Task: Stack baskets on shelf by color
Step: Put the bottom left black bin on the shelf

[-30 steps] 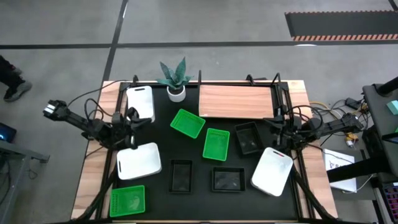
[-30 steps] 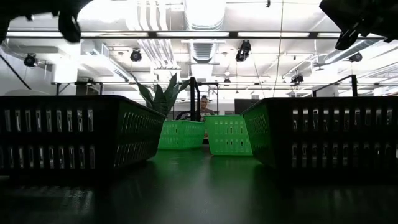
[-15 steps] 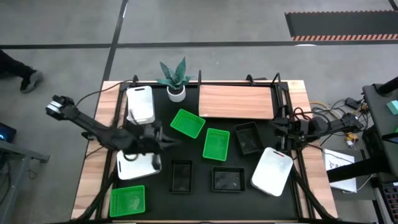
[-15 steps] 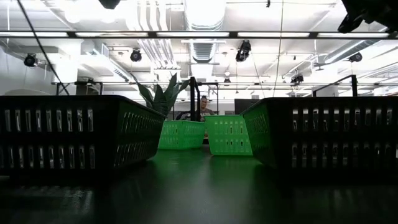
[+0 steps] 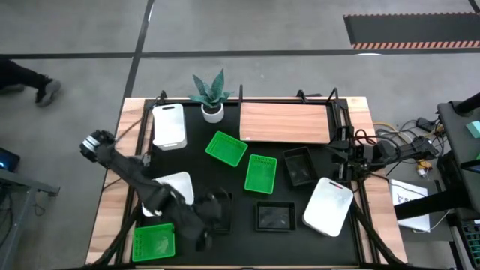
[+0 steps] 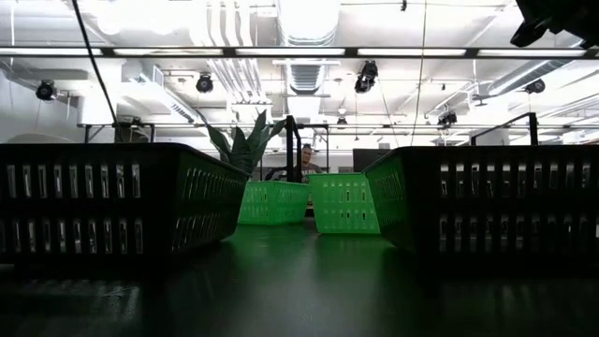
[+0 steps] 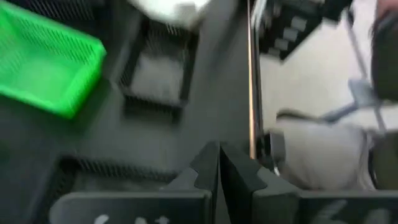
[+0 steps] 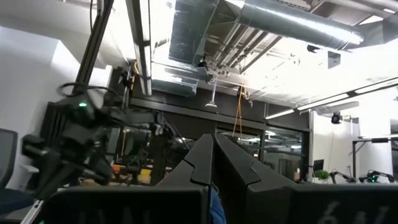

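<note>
**Baskets scattered, shelf bare**

The shelf is seen with nothing on it. All baskets lie empty below it on the table. Left gripper and right gripper are clenched, grasping nothing.

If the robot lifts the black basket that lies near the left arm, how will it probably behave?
The black basket has slotted walls and looks like thin plastic, so it is probably light and fairly stiff. It is shallow with a flat bottom, so it should hardly tip or roll. Pushed on the smooth tabletop, it may slide easily. The left end effector is shut beside it.
</note>
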